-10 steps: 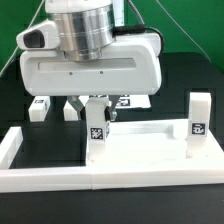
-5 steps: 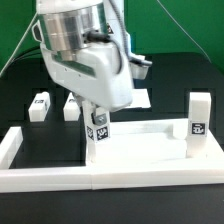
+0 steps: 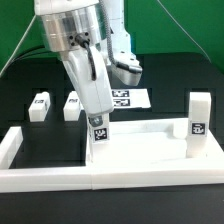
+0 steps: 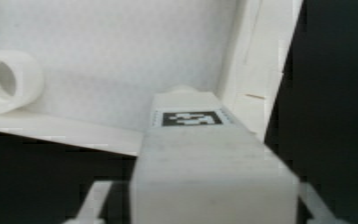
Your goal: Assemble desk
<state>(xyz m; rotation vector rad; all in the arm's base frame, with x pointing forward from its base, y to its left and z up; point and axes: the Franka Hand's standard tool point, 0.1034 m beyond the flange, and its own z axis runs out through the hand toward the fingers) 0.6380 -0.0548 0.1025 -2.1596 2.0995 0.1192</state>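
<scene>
To the exterior view's left of the tabletop (image 3: 150,143), part of the white border frame (image 3: 50,178) is seen on the black surface (image 3: 20,115), and the frame is carried on along the tabletop's near side. Farther back, well apart from the tabletop on that same side, two loose legs are laid next to each other: the outer leg (image 3: 40,105) and the inner leg (image 3: 72,105), each with a tag turned toward the camera. At the tabletop's corner on the exterior view's left, the held leg (image 3: 98,140) is stood upright with its black-and-white tag facing forward. It is gripped near its top between the two fingers of the claw (image 3: 97,119), which is narrowed onto it from above. In the wrist view this leg is shown end-on against the tabletop's raised rim, with a round socket (image 4: 2,80) seen on the tabletop's floor. Whether the leg's foot is seated cannot be told. Behind the tabletop, the marker board (image 3: 132,98) is laid flat and partly hidden by the arm. At the tabletop's end on the exterior view's right, the standing leg (image 3: 200,125) is set upright, well apart from the claw.
</scene>
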